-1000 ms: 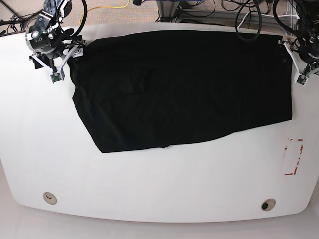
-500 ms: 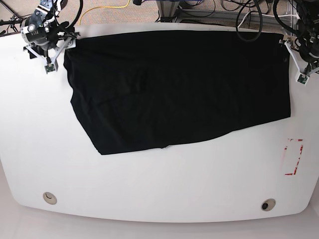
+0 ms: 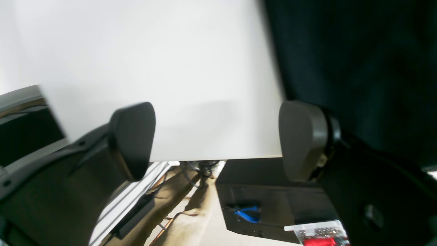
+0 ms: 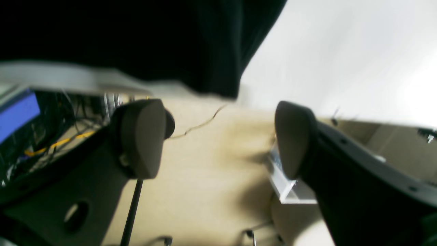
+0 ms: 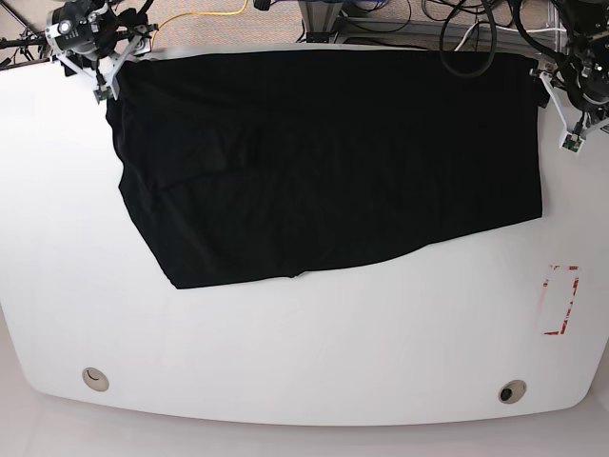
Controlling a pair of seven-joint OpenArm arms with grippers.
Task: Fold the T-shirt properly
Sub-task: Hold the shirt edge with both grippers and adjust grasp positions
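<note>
1 T-shirt (image 5: 324, 162): black, lies flat on the white counter (image 5: 304, 352), print not visible, far edge along the counter's back rim; likely spread wide so a fold line can be set. 2 grippers: right gripper (image 4: 218, 136) at the shirt's back corner, jaws wide, nothing between them; left gripper (image 3: 215, 140) just off the opposite back corner, jaws wide, empty. Both arms are raised over the back rim, wrists tilted outward.

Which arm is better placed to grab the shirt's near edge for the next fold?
Neither clearly. Both grippers, left and right, hang open at the far corners of the T-shirt. The near hem reaches lowest on the right arm's side, so the right has slightly more cloth in its lane.
</note>
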